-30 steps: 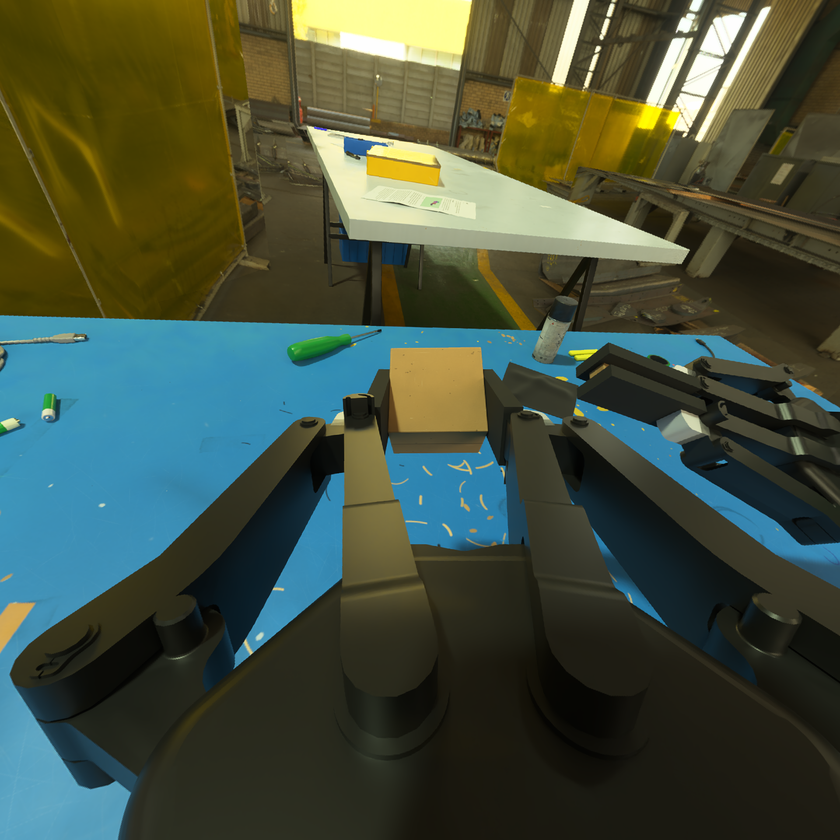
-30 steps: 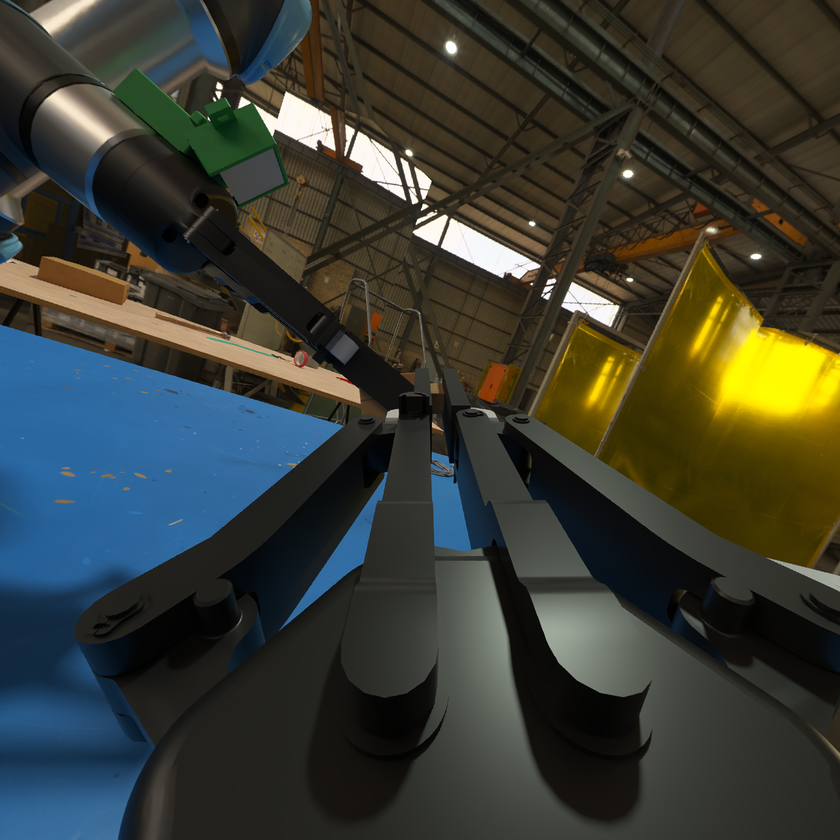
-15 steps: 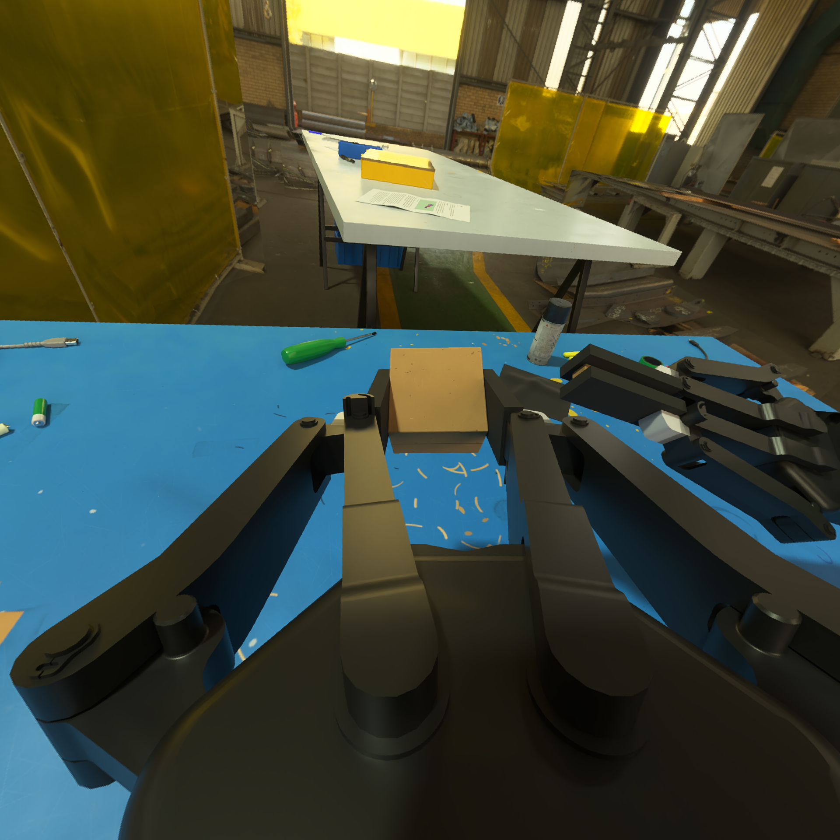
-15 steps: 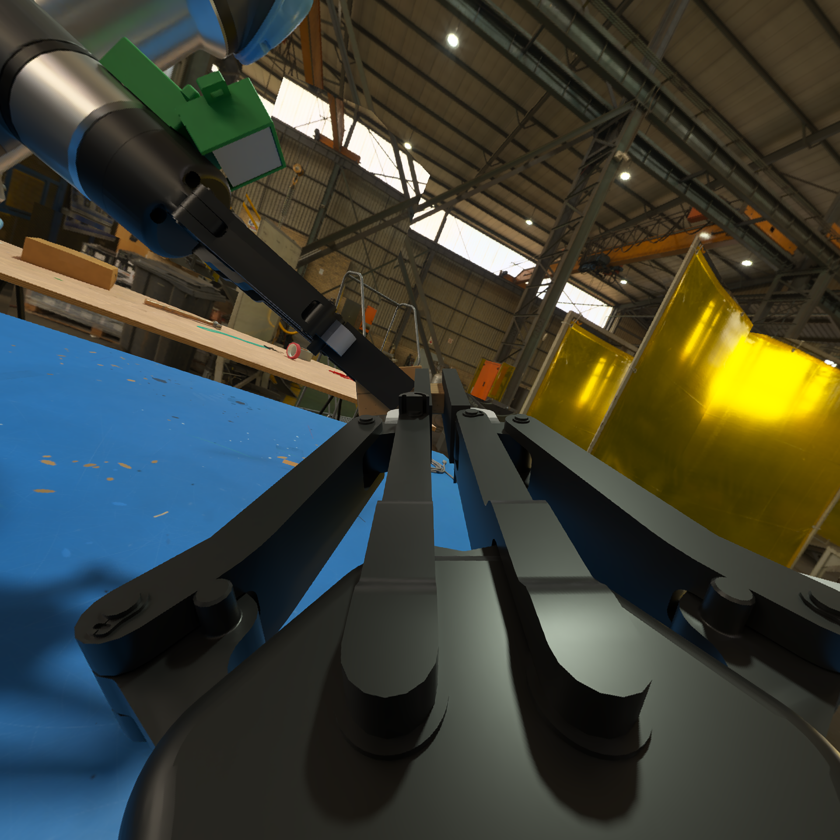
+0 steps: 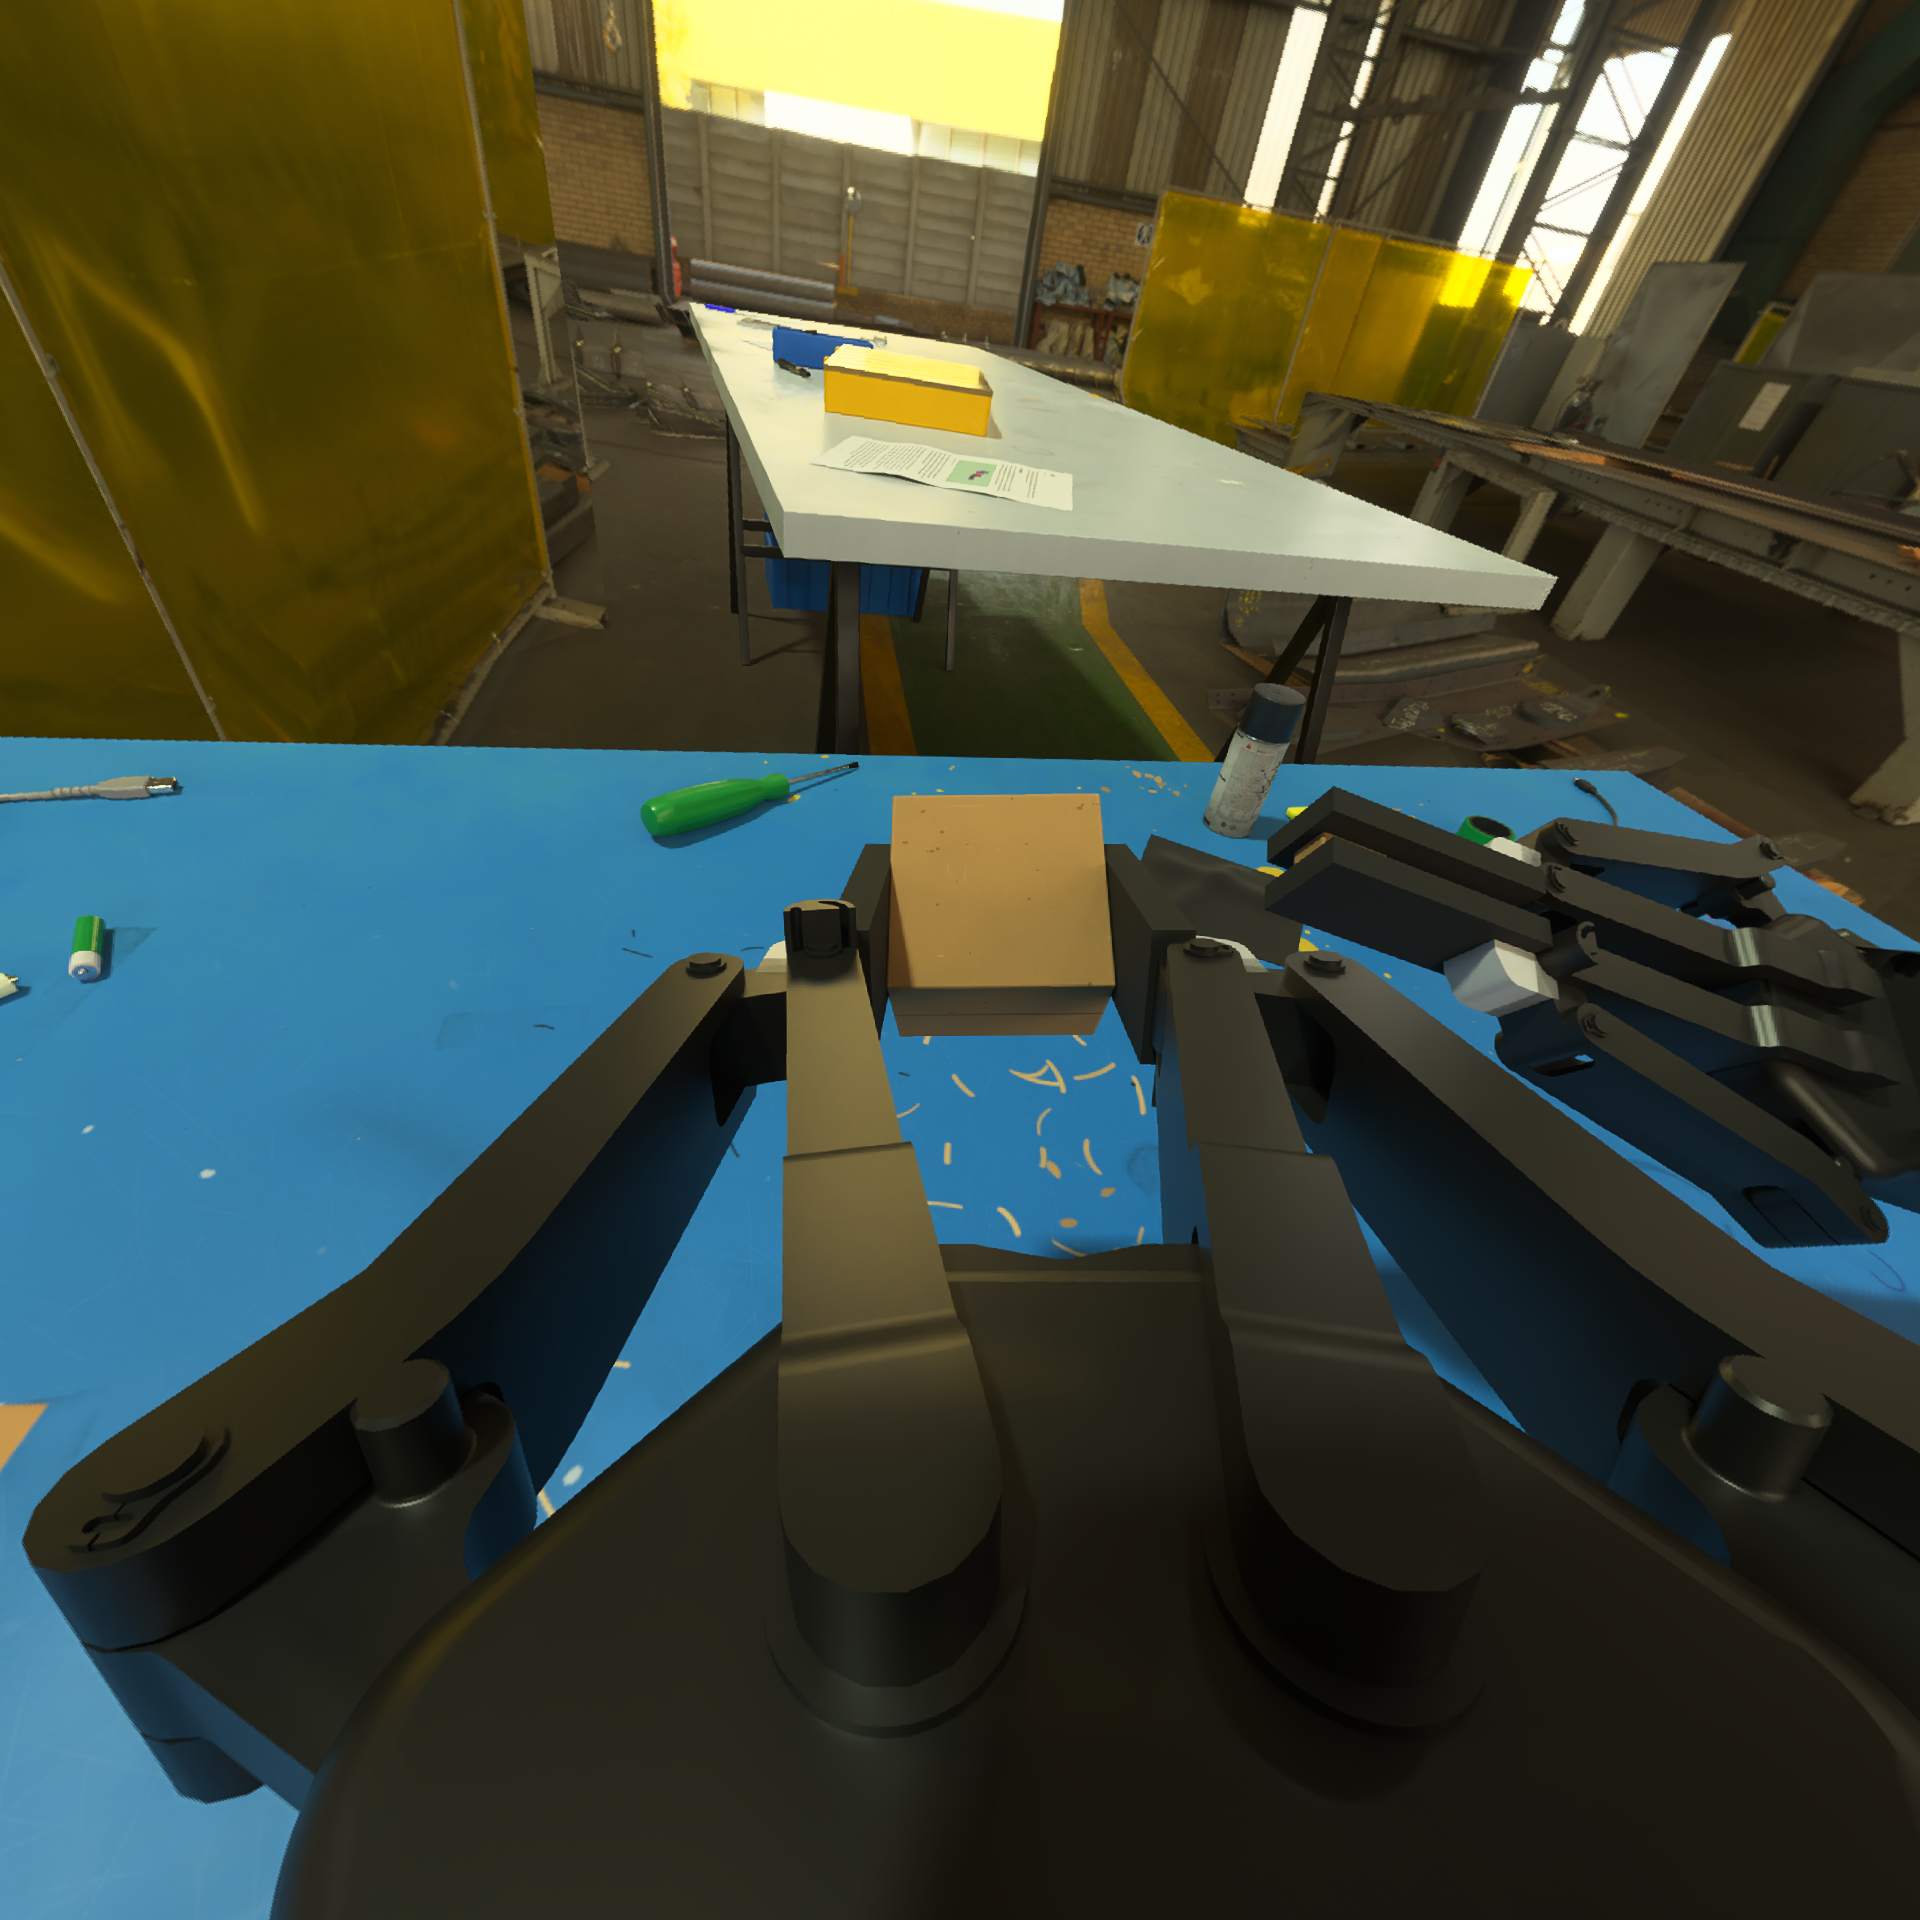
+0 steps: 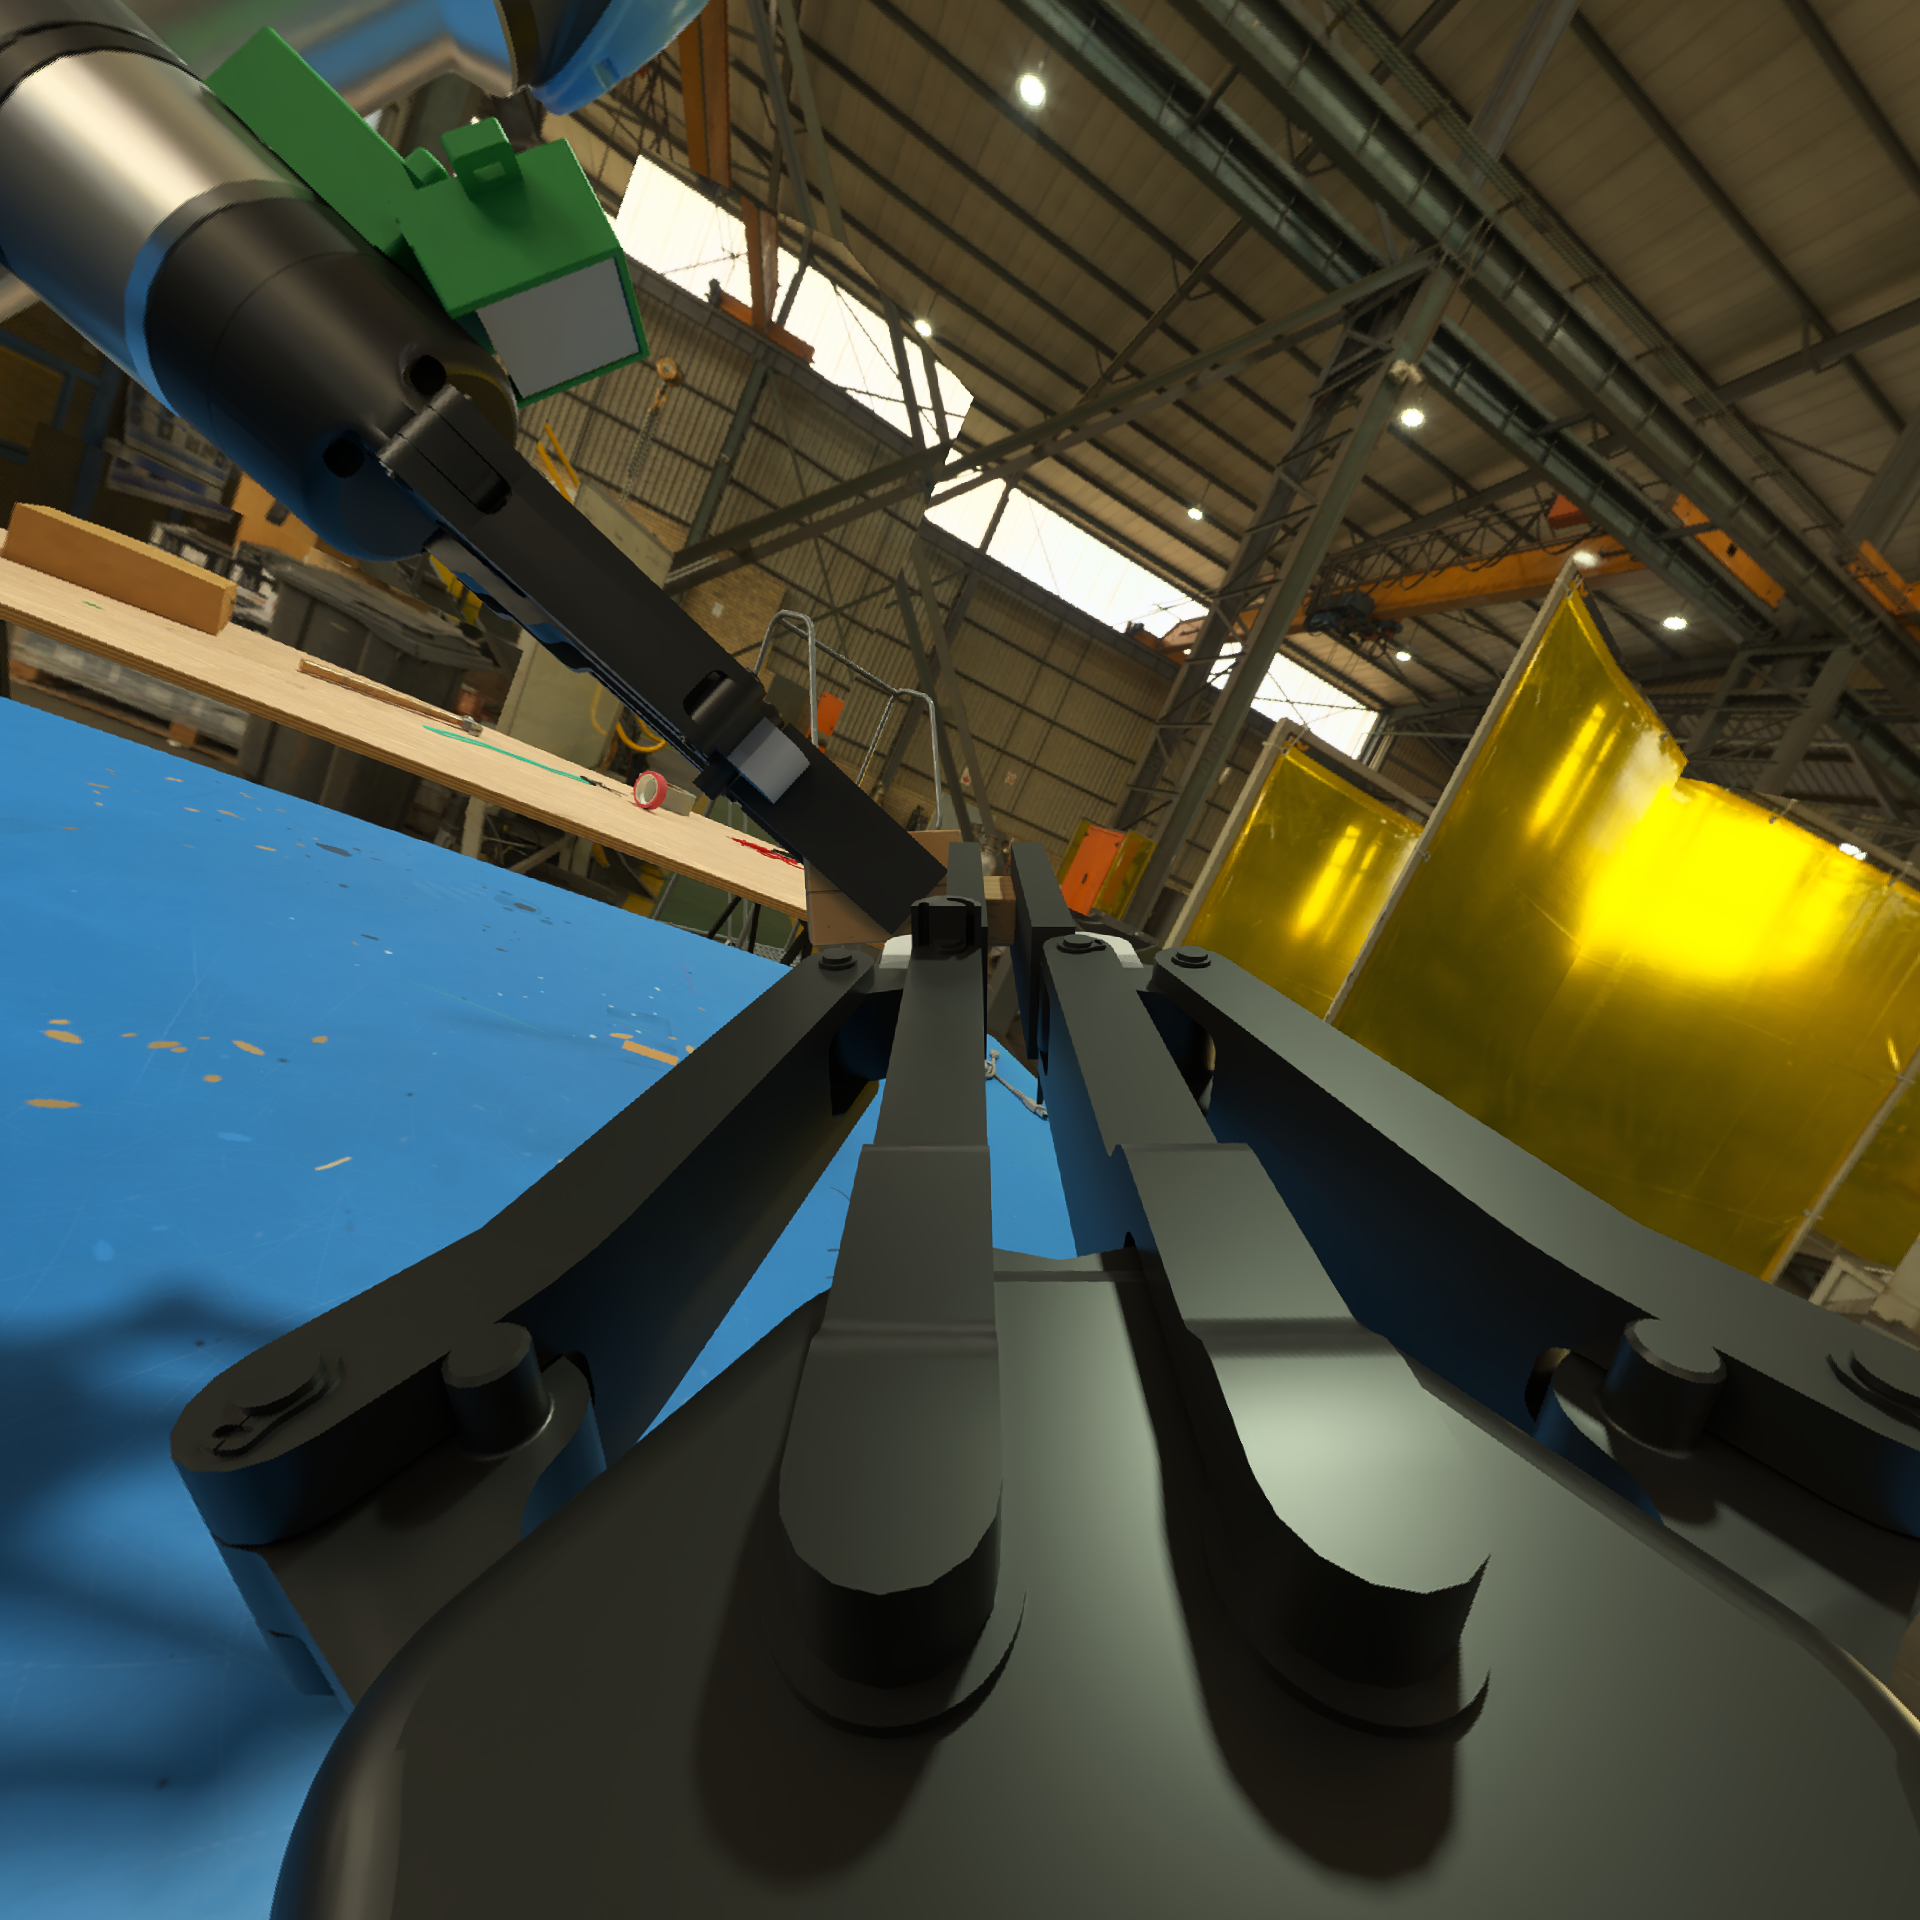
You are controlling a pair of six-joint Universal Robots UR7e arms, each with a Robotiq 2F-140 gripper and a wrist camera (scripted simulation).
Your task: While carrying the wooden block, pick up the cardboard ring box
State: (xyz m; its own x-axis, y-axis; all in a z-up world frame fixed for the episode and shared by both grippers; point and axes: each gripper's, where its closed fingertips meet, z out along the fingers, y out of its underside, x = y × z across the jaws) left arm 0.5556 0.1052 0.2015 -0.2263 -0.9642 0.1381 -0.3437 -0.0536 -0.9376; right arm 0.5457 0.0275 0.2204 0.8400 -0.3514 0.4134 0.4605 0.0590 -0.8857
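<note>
My left gripper [image 5: 997, 914] is shut on the cardboard ring box [image 5: 992, 894], a tan box with a lid seam, and holds it just above the blue table [image 5: 312, 1039]. My right gripper [image 5: 1311, 844] lies low to its right, its fingers nearly together on a thin tan piece, the wooden block [image 5: 1311, 848]. In the right wrist view my right gripper [image 6: 992, 883] is shut, with a sliver of the block [image 6: 1003, 899] at its tips. The left gripper's finger [image 6: 831, 821] and a corner of the ring box [image 6: 828, 916] sit just to the left of them.
A green screwdriver [image 5: 727, 805], a spray can [image 5: 1247, 769] and a green roll [image 5: 1486, 828] lie near the table's far edge. A small green and white cell [image 5: 86, 945] and a cable plug [image 5: 125, 790] are at far left. Wood shavings [image 5: 1039, 1122] lie under the box.
The right gripper has shifted left, closer to the left gripper and the ring box. The left wrist view has drifted slightly, with table items sliding left. Both grips are unchanged.
</note>
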